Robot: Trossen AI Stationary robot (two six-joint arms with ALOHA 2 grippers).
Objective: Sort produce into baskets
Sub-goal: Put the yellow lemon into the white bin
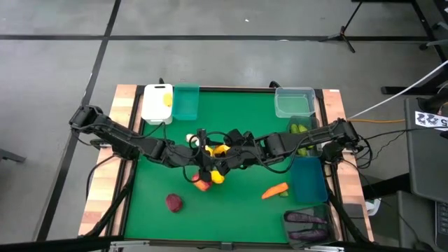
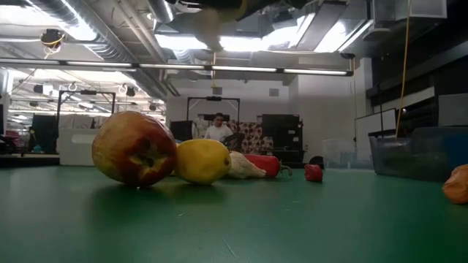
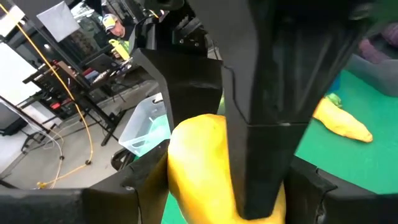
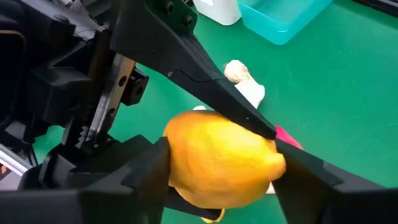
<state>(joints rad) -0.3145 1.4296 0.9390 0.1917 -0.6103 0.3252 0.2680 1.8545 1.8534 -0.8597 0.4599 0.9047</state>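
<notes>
Both arms meet over the middle of the green surface point(image 1: 231, 126), and one lemon point(image 4: 221, 163) hangs between them, raised clear of the mat. In the right wrist view the right tool point(image 4: 217, 171) has a dark finger on each flank of the lemon, so it is clamped on the fruit, while a finger of the left tool point(image 3: 227, 186) crosses over the top of it; the left wrist view shows that tool gripping the same lemon as well. This looks like a hand-over, and the relation that matters is that the lemon sits squarely inside both tools at once, its long axis running roughly across the right tool's fingers. The white bin point(image 1: 157, 103), which already holds something yellow, stands at the far left by the left arm's side, so I judge the left arm the nearer one to carry the lemon there. A second lemon point(image 2: 202, 161) lies on the surface beside an apple point(image 2: 134, 147). No brand, label or legible writing shows on any task thing.
</notes>
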